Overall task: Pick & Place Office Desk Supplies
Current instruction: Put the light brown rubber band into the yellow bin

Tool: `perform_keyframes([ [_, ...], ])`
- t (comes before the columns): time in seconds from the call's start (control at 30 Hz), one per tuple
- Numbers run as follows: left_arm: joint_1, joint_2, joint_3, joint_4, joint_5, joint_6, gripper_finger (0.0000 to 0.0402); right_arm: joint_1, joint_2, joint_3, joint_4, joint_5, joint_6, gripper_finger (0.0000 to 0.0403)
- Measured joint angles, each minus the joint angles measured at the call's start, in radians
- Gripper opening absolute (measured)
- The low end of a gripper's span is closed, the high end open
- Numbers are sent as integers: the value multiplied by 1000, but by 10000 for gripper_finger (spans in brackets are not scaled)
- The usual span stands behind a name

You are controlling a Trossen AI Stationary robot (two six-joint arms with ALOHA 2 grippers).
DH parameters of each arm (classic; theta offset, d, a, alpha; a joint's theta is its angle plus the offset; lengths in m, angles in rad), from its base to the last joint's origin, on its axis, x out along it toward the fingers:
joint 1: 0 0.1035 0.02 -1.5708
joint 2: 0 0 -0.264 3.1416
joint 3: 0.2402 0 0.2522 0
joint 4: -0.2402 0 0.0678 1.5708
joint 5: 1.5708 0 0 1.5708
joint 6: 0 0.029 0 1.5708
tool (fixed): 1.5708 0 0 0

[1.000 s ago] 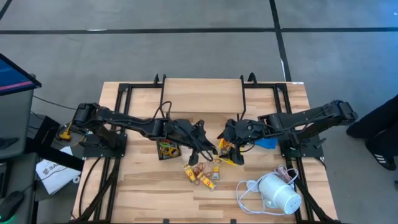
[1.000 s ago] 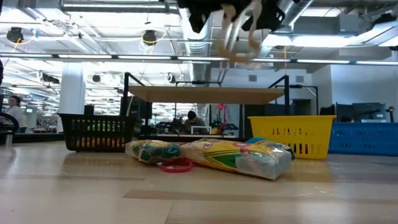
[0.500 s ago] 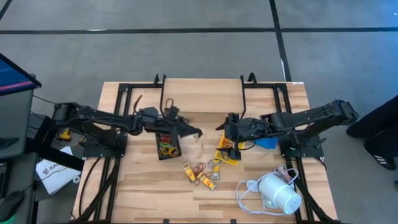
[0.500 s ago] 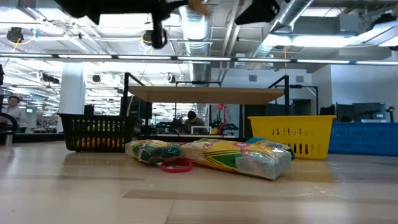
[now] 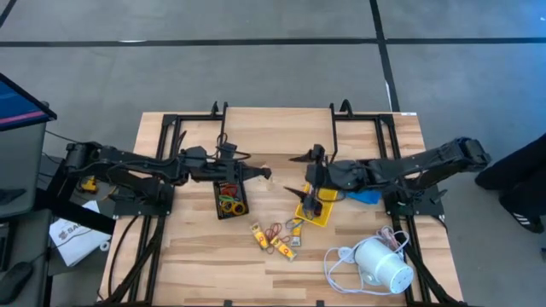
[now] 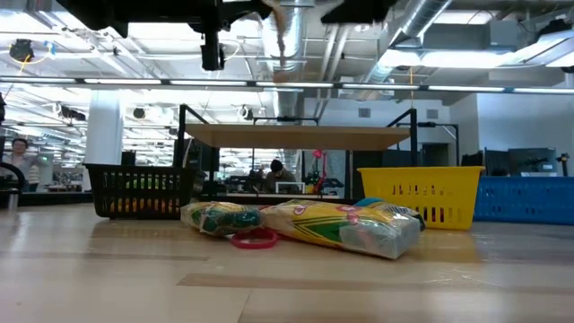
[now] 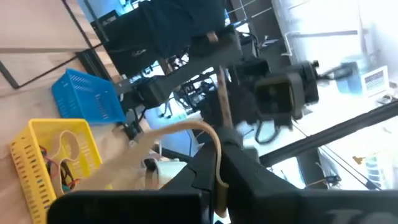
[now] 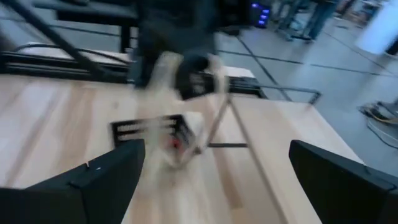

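Observation:
My left gripper (image 5: 258,174) hovers just past the far right corner of the black mesh tray (image 5: 229,198), shut on a tan rubber band (image 7: 208,132). The band also shows in the low view, hanging near the top (image 6: 280,45). My right gripper (image 5: 299,175) hangs open above the far end of the yellow tray (image 5: 314,211), its fingers spread wide (image 8: 106,174) and pointing at the left gripper. Loose supplies lie flat on the wood near the table's middle (image 5: 273,236): yellow packets and a red band. Coloured bands lie in the black mesh tray. My left gripper pinches the tan rubber band at one end of its loop (image 7: 217,163) between its two fingers. The band is lifted clear of the table. Its free part arches out past the fingertips (image 7: 186,127) and hangs slack in the low view.
A blue tray (image 5: 367,196) sits to the right of the yellow one. The white cylindrical device with its cord (image 5: 380,264) lies near the table's near right corner. Bare wood shows at the near left (image 5: 196,256) and far middle (image 5: 277,128).
My left gripper has risen a little higher with the tan band and drawn back toward the table's left and far side, ending beside the black mesh tray. My right gripper has shifted slightly toward the far edge and turned above the yellow tray.

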Motion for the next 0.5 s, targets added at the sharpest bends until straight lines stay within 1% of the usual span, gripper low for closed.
perform_keyframes([
  [0.1, -7, 1, 0, 1, -3, 15, 8, -33, 6, -19, 62, -7, 3, 396],
  [0.27, -32, 1, -2, 1, -36, 23, 8, -82, 29, -23, 86, -143, 4, 396],
  [0.33, -42, 1, -13, 2, -59, 23, 8, -102, 39, -21, 106, -163, -1, 396],
  [0.4, -57, 1, -34, 2, -105, 20, 8, -122, 39, -22, 99, -176, -14, 396],
  [0.5, -73, 1, -73, 49, -142, -6, 8, -156, 39, -22, 103, -255, -24, 396],
])
